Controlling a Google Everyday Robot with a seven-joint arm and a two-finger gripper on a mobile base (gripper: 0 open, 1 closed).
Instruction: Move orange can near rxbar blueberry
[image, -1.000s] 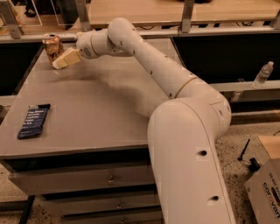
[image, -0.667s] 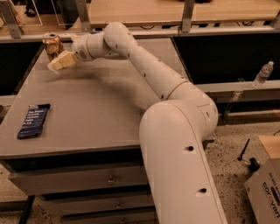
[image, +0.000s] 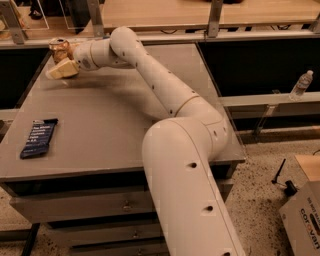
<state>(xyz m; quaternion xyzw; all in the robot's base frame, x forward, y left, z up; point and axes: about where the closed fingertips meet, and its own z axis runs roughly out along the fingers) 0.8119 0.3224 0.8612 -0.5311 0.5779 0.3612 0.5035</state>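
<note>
The grey table bears the can and the bar. My arm reaches to its far-left corner. The rxbar blueberry lies front-left, well apart from the orange can, which stands upright. My gripper hangs just beside the can, parted, though whether it is closing I cannot tell. I'd centre on its mid-body before lifting.

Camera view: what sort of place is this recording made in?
Probably an office or lab workspace: a grey table on drawers, a wooden counter behind rails, a cardboard box on speckled floor. The gripper is at the table's far left corner, beside the orange can.
</note>
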